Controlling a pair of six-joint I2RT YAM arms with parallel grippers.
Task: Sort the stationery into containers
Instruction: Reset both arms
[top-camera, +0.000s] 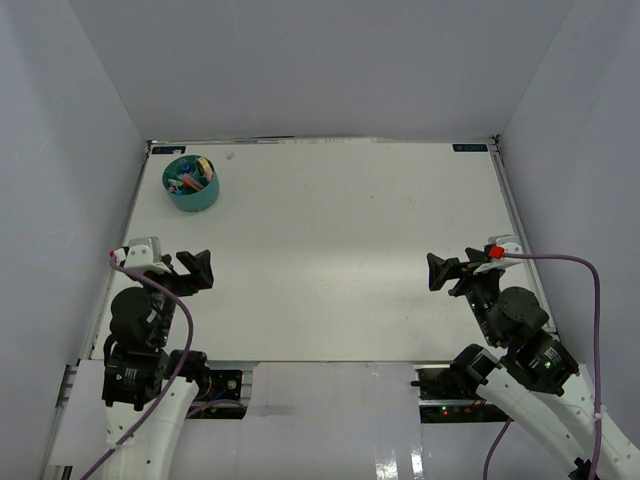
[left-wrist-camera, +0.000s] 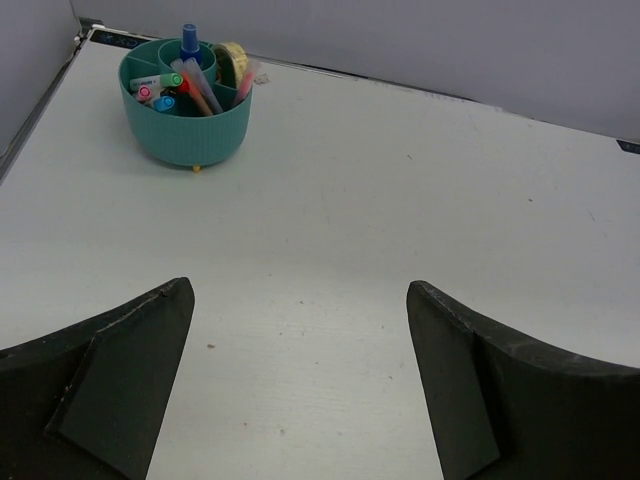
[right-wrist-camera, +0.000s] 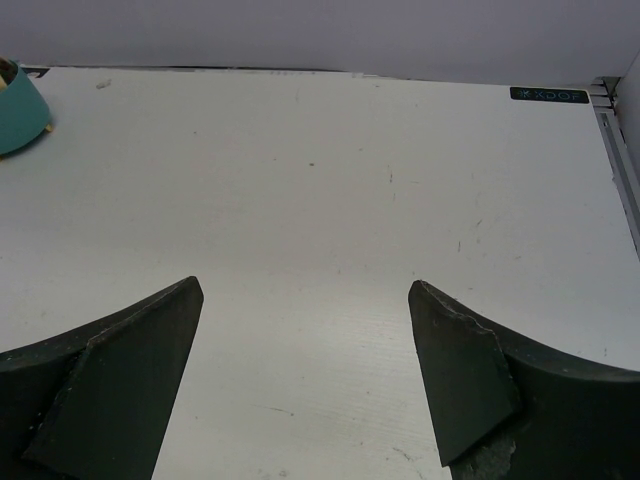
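White counter (top-camera: 330, 250) shows nothing loose across its middle or near edge, as far as I can see. Both arms sit pulled back at the near side: left claw (top-camera: 197, 270) by the left edge, right claw (top-camera: 445, 272) by the right edge. Each points in toward the middle w/ jaws spread wide & gripping nothing; the wrist views show only plain counter between the fingers. Prob parked like that because there's nothing left to pick, so sorting looks done or v. close. Teal organizer (left-wrist-camera: 187, 110) stands upright in the far left corner, well apart from both claws. It's a short round tub w/ a centre tube & divided pockets. In that corner it's out of the arms' way yet, I'd guess, within the left arm's reach. Inside, markers (left-wrist-camera: 188, 88) lean caps-up in the pockets, w/ pink, green, blue & red showing. Tape roll (left-wrist-camera: 232, 62) sits on edge in a far-side pocket. Blue-capped bottle (left-wrist-camera: 190, 42) is upright in the centre tube. Anything smaller in there is too small to tell.
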